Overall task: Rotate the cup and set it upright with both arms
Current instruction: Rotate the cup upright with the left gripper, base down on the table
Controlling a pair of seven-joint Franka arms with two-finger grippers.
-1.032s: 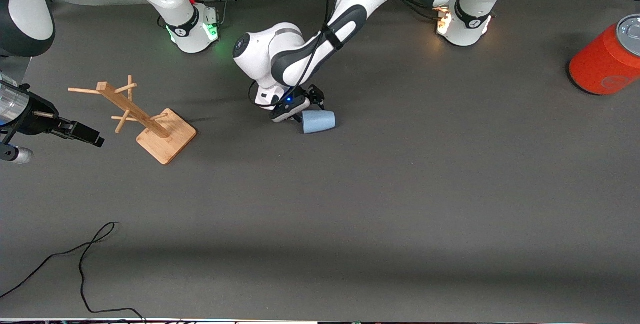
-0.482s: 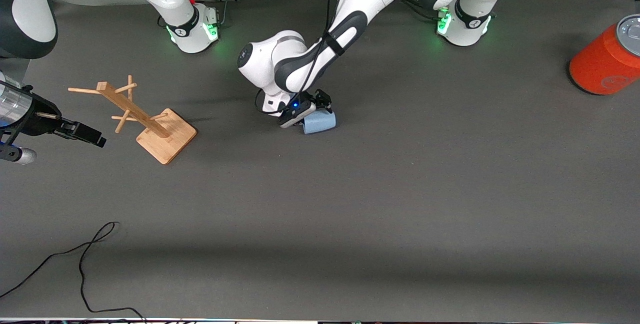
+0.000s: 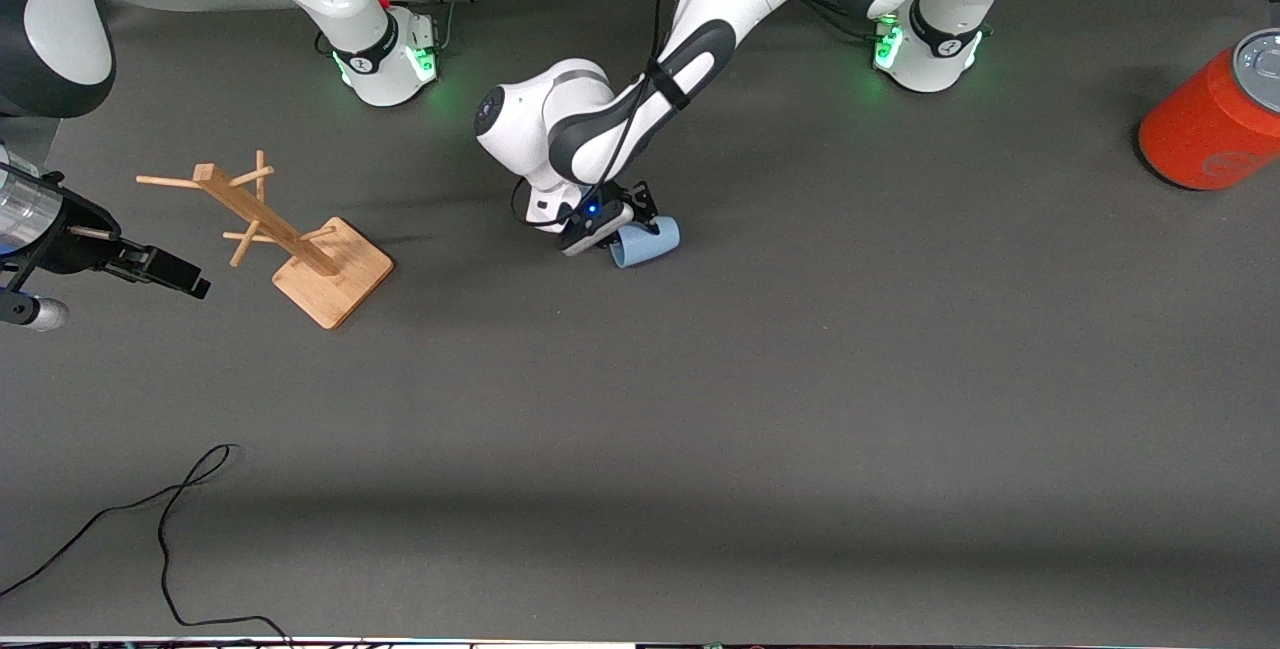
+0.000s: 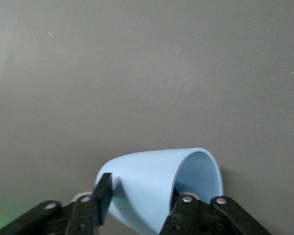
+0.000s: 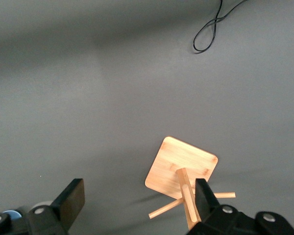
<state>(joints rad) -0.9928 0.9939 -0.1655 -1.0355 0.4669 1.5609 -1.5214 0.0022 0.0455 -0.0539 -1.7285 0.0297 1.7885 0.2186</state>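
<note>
The pale-blue cup (image 3: pixel 650 241) lies on its side on the grey table, near the middle, its mouth toward the right arm's end. My left gripper (image 3: pixel 628 219) comes down on it from above and is closing on it. In the left wrist view one finger (image 4: pixel 104 193) presses the cup (image 4: pixel 147 171) on its outer wall, and the other finger (image 4: pixel 182 204) sits at the rim. My right gripper (image 3: pixel 170 271) hangs open and empty in the air by the wooden rack at the right arm's end; its fingers (image 5: pixel 72 196) stand wide apart.
A wooden peg rack (image 3: pixel 300 239) stands on its square base toward the right arm's end; it also shows in the right wrist view (image 5: pixel 182 169). A big orange-red can (image 3: pixel 1210 124) with a grey lid stands at the left arm's end. A black cable (image 3: pixel 170 519) lies near the front edge.
My left gripper moved from beside the cup onto it and began to close. The cup has turned a little, its mouth end shifting toward the front camera. The right arm has barely moved.
</note>
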